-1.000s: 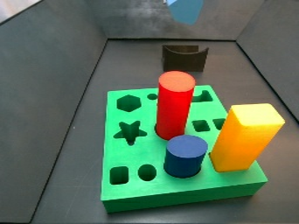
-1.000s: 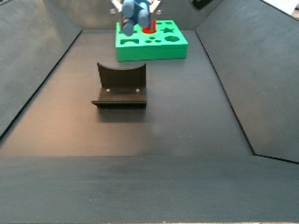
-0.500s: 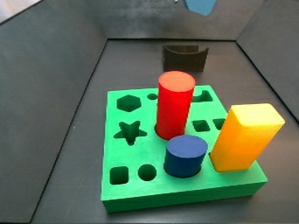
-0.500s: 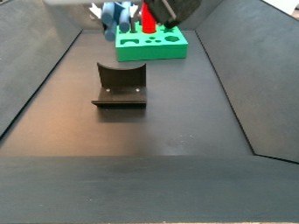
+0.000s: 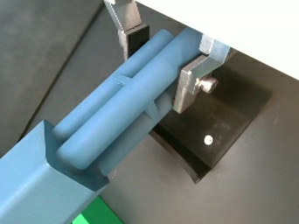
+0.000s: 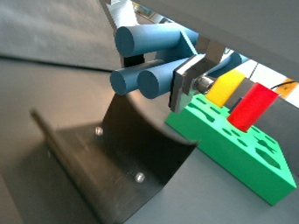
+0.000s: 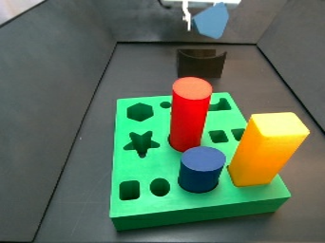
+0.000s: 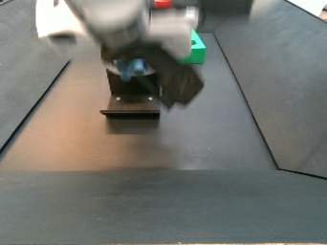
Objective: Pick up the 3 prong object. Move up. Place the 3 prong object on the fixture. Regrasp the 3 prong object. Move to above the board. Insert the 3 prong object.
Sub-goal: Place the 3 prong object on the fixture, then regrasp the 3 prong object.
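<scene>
My gripper (image 5: 158, 54) is shut on the 3 prong object (image 5: 111, 118), a dull blue piece with three round bars that also shows in a wrist view (image 6: 149, 40). A silver finger (image 5: 191, 77) presses each side of it. The gripper (image 7: 200, 13) holds the piece (image 7: 214, 21) above the dark fixture (image 7: 200, 63), apart from it. In a side view the arm covers part of the fixture (image 8: 130, 103) and the blue piece (image 8: 130, 67) hangs just over it. The green board (image 7: 152, 195) lies farther from the camera in that view.
On the board stand a red cylinder (image 7: 189, 112), a dark-blue short cylinder (image 7: 200, 169) and a yellow block (image 7: 265, 147). Dark sloping walls (image 7: 64, 104) enclose the floor on both sides. In a wrist view the board (image 6: 239, 144) lies just beyond the fixture (image 6: 105, 162).
The gripper, still holding the blue piece, has come down to just above the fixture; the arm now hides most of the board in a side view.
</scene>
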Available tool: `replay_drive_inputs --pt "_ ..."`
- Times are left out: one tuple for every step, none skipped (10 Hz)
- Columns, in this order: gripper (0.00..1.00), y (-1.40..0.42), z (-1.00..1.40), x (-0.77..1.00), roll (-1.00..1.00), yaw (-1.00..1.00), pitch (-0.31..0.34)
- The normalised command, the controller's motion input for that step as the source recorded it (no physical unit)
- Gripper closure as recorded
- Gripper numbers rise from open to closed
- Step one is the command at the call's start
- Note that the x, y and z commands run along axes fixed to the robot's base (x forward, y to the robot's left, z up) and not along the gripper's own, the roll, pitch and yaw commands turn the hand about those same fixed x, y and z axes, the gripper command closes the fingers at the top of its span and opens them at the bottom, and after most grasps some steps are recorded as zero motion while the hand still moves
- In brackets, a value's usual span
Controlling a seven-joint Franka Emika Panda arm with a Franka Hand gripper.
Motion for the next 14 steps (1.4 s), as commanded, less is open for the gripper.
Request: replay_drive_inputs --pt "1.00 0.10 -1.00 0.15 -0.68 -0.17 -0.018" --pt "1.00 0.10 -1.00 0.15 -0.56 -0.15 -0.031" --pt "1.00 0.11 -1.00 0.16 -0.34 -0.11 -0.034" --pt "1.00 0.10 -1.00 0.17 -0.26 -0.09 -0.038" --pt "1.00 0.08 -0.68 0.13 -0.17 -0.06 -0.044" --pt "1.00 0.04 -0.52 0.09 -0.14 -0.04 -0.035" --pt "1.00 0.03 -0.49 0.07 -0.08 -0.03 -0.042" --pt "1.00 0.03 -0.49 0.07 -0.08 -0.02 -0.043" --pt "1.00 0.03 -0.49 0.07 -0.08 -0.02 -0.043" --pt "1.00 -0.50 -0.17 0.00 0.00 0.00 0.000" --pt "0.00 0.00 0.00 0.00 0.00 0.00 0.000" --pt "0.00 0.00 1.00 0.00 -0.02 0.04 0.022" --pt "0.00 0.00 1.00 0.00 -0.02 0.04 0.024" --pt "0.00 0.00 1.00 -0.02 -0.01 0.04 0.018"
